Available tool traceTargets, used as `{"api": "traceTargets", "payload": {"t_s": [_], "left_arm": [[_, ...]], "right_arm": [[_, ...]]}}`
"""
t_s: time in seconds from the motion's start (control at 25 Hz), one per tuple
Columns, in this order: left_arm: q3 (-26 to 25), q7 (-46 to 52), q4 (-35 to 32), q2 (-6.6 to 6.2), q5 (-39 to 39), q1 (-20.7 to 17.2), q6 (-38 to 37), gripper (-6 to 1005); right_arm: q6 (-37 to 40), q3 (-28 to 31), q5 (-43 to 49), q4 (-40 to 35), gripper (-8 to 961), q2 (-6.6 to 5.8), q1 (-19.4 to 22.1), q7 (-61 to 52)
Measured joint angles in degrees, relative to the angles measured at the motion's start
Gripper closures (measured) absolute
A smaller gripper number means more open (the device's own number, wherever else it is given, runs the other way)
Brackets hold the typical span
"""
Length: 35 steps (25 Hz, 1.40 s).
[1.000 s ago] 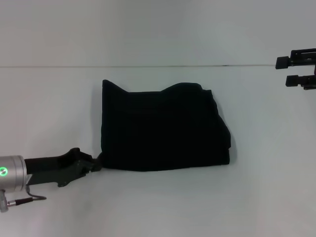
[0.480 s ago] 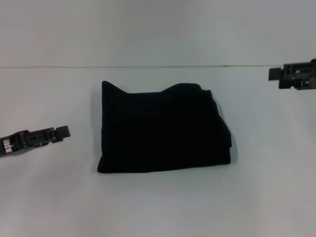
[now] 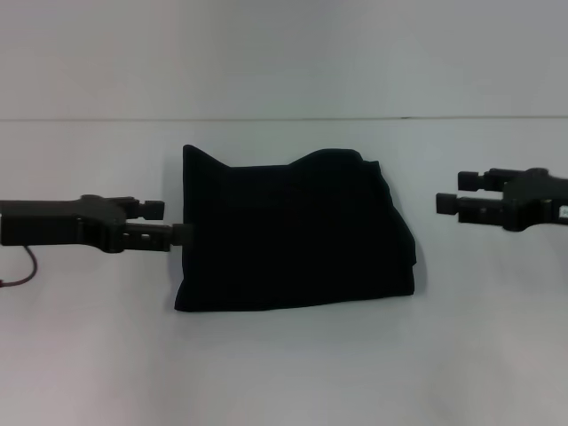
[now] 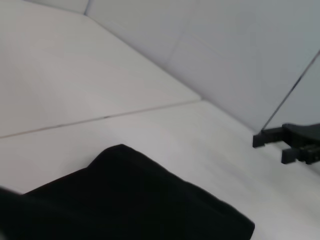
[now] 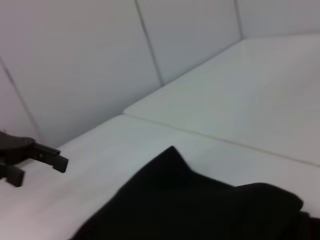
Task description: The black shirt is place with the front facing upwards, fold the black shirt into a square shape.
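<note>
Opening wide, my left gripper (image 3: 177, 221) holds nothing, its tips at the shirt's left edge; half a second ago it hung well off to the left, and before that it was low at the near-left corner. My right gripper (image 3: 446, 192) also shows a wide gap between its fingers, empty, and has come down from the far right to sit near the shirt's right edge, not touching. The shirt (image 3: 293, 232) lies mid-table (image 3: 284, 373) as a rough folded rectangle, unchanged in outline, with a peak at its far-left corner and a bumpy far edge. I judge folding nearly done; both arms look set for tidying or a final fold.
</note>
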<state>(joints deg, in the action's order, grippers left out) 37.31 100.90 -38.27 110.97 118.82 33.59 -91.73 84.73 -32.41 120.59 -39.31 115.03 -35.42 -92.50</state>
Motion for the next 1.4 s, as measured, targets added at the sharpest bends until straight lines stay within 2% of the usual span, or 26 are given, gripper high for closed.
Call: {"api": "traceTargets", "payload": {"t_s": [0.12, 0.2, 0.28, 0.44, 0.76, 1.04, 1.4], "left_arm": [[4.27, -0.53, -1.00, 1.00, 0.01, 1.65, 3.06, 107], [6.79, -0.66, -1.61, 1.64, 0.01, 2.54, 5.17, 60], [8.67, -0.64, -1.98, 2.13, 0.01, 3.70, 7.27, 38], [9.13, 1.04, -1.72, 2.35, 0.01, 5.59, 7.97, 43], [9.76, 4.26, -1.51, 2.45, 0.00, 6.68, 4.56, 51], [10.00, 5.34, -0.68, 2.43, 0.00, 6.72, 4.64, 51], [9.95, 2.47, -1.40, 3.11, -0.17, 6.26, 4.97, 51]], "right_arm": [[-3.83, 0.14, -1.05, -0.21, 224, 2.81, 1.19, 4.94], [-4.91, -0.04, -1.26, 0.00, 225, 3.53, 1.22, 6.14], [-4.91, -0.36, -1.16, 0.76, 225, 3.54, 0.72, 6.26], [-3.19, -1.73, -1.06, 1.25, 225, 3.31, -0.21, 6.09], [2.60, -4.15, -0.97, 1.10, 225, 2.29, -1.34, 5.58], [0.63, -8.45, -0.96, 0.77, 224, 2.56, -1.33, 7.29], [0.36, -7.76, -1.42, 0.76, 224, 2.97, -1.62, 8.39]]}}
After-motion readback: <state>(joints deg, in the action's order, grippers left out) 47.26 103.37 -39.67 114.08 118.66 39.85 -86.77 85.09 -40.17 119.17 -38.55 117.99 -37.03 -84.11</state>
